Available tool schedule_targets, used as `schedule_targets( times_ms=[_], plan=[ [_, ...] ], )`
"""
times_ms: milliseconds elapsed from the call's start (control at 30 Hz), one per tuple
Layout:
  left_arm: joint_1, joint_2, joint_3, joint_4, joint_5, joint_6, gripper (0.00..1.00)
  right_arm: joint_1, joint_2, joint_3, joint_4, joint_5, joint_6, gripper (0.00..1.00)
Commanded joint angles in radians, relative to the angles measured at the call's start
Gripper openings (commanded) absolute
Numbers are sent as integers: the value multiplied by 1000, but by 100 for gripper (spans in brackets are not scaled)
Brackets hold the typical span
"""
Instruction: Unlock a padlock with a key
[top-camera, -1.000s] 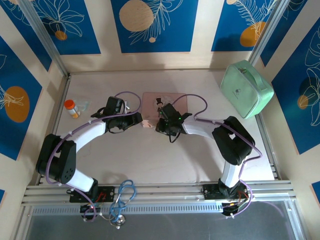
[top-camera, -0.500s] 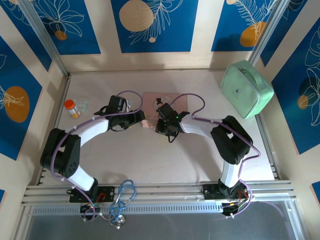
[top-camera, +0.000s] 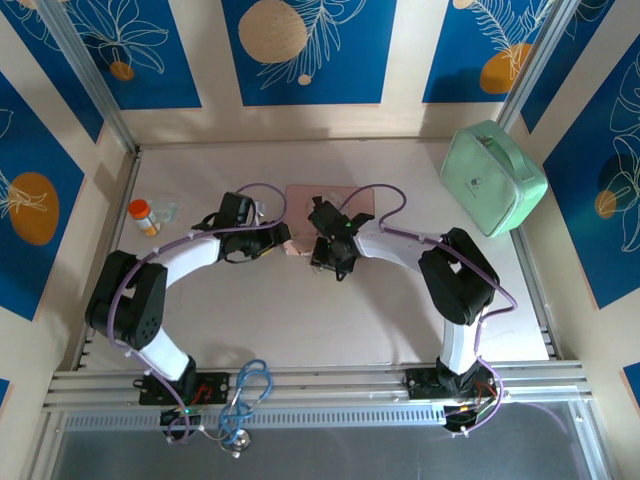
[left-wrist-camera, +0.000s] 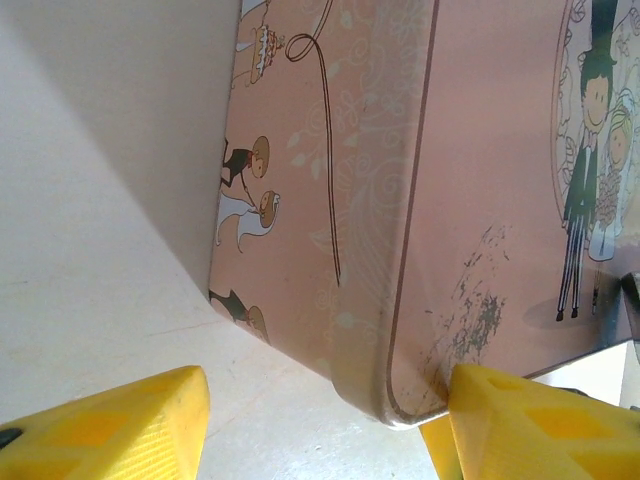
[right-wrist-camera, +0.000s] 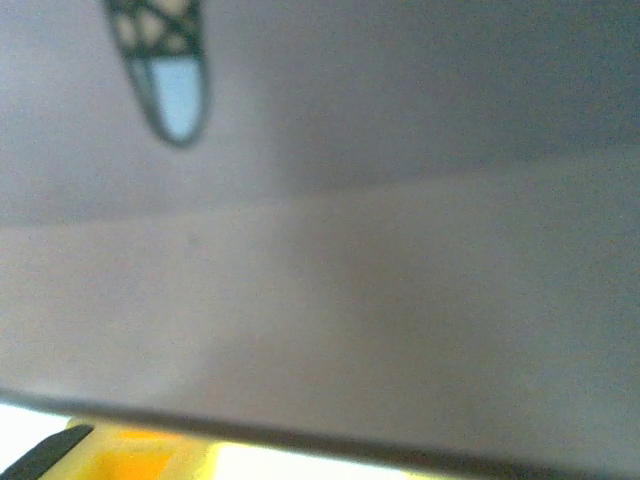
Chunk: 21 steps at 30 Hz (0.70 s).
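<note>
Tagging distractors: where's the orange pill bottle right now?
In the top view, the orange pill bottle sits at the far-left side of the table, well left of the pink box.

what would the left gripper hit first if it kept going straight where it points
Most likely the rounded corner of the pink illustrated tin box, lying just ahead between the left gripper's yellow fingers, though depth is hard to judge.
</note>
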Motion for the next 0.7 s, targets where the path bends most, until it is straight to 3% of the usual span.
schedule_targets(
  times_ms=[0, 133, 333, 567, 667],
  plan=[
    [-8, -27, -34, -6, 16, -14, 63, 4, 21, -16, -88, -28, 42, 48],
    [-9, -31, -27, -9, 22, -11, 62, 16, -41, -38, -54, 15, 4, 54],
    [-9, -32, 2, -14, 24, -14, 62, 54, -210, -170, 94, 103, -110, 56],
    [-8, -19, 42, -24, 28, -14, 60, 42, -320, -343, 311, 98, -150, 46],
    [-8, -9, 54, -27, 30, -11, 59, 36, -315, -373, 354, 99, -142, 32]
  ],
)
